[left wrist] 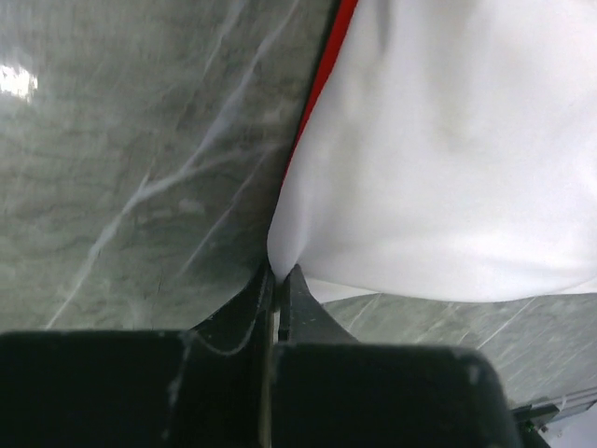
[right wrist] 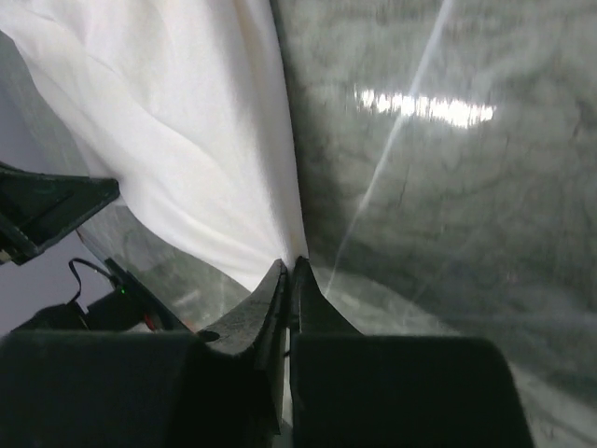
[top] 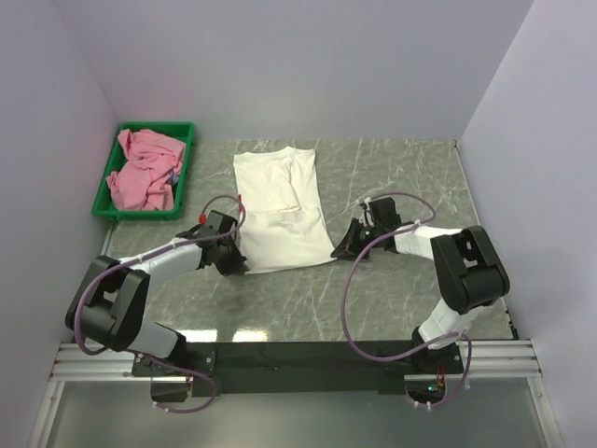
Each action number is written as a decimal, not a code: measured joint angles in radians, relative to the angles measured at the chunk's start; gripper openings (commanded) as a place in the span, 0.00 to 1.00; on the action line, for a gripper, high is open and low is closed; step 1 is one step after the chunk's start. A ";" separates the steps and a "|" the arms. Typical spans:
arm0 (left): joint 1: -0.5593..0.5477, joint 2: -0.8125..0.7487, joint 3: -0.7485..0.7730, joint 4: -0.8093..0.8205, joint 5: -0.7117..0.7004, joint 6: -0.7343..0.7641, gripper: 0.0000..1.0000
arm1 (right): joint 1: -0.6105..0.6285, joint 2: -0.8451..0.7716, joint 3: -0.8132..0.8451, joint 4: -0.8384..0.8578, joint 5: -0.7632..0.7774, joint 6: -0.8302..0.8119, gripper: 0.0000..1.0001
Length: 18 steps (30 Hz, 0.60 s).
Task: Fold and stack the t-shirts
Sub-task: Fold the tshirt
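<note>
This is looking like a robotics lab, a closed test cell and not a home. A left arm [top: 159, 257] and a right arm [top: 438, 238] are standing bolted on a metal rail [top: 298, 357] at the near edge of a marble-pattern table [top: 392, 299]. Plain pale walls [top: 298, 65] are closing it in on the left, far and right. Purple cables [top: 350, 299] are hanging loose. A white shirt [top: 275, 205] is lying in the middle, and a pink shirt [top: 145, 173] is lying in a green tray [top: 154, 126] at the far left.
</note>
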 measured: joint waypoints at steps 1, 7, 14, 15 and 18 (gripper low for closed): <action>-0.001 -0.005 0.000 -0.014 0.006 0.000 0.01 | 0.000 -0.011 -0.002 -0.021 -0.001 -0.008 0.00; -0.007 -0.095 -0.051 -0.056 0.059 -0.002 0.36 | 0.000 -0.130 -0.082 -0.094 -0.007 -0.035 0.22; 0.002 -0.235 -0.051 -0.171 -0.005 0.022 0.82 | -0.008 -0.271 -0.066 -0.203 0.098 -0.088 0.41; 0.002 -0.251 -0.035 -0.189 -0.016 0.024 0.80 | -0.003 -0.288 -0.044 -0.206 0.105 -0.095 0.41; 0.002 -0.274 0.041 -0.205 -0.037 0.030 0.64 | 0.021 -0.304 0.029 -0.175 0.099 -0.103 0.41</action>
